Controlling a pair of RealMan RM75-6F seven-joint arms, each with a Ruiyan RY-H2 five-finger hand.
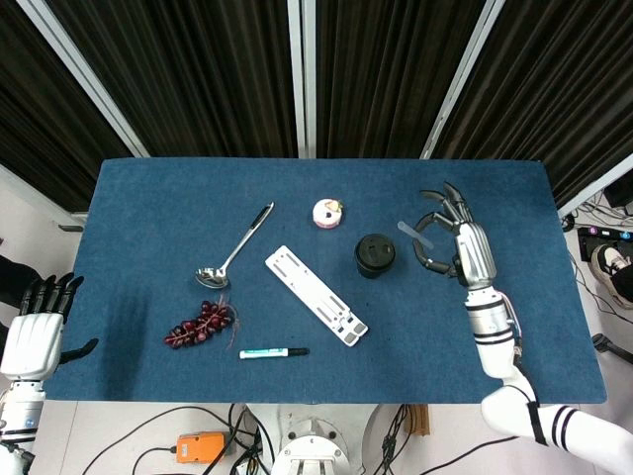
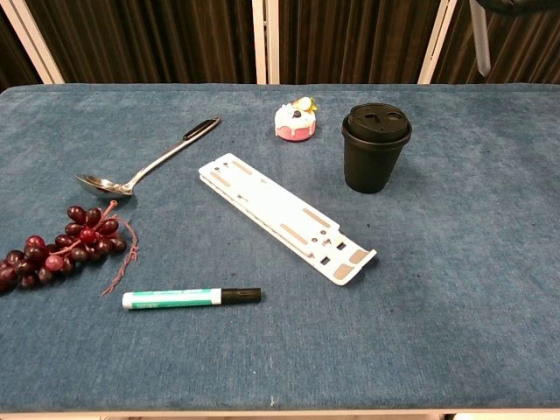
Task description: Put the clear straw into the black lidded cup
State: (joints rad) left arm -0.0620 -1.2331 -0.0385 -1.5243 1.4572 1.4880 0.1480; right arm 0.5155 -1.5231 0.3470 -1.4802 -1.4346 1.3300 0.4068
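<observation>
The black lidded cup [image 1: 376, 255] [image 2: 376, 149] stands upright right of the table's middle. My right hand [image 1: 460, 242] hangs in the air just right of the cup and pinches the clear straw [image 1: 415, 235]. The straw's free end points toward the cup without touching it. In the chest view the straw [image 2: 479, 39] hangs down from the top edge, up and to the right of the cup, and only a dark sliver of the hand shows there. My left hand [image 1: 35, 332] sits off the table's front left corner, fingers apart, holding nothing.
A white slotted plate [image 1: 315, 295] lies diagonally left of the cup. A small pink cake [image 1: 327, 213] sits behind it. Further left are a metal ladle [image 1: 237, 242], a bunch of dark grapes [image 1: 201, 325] and a green-and-white marker [image 1: 272, 352].
</observation>
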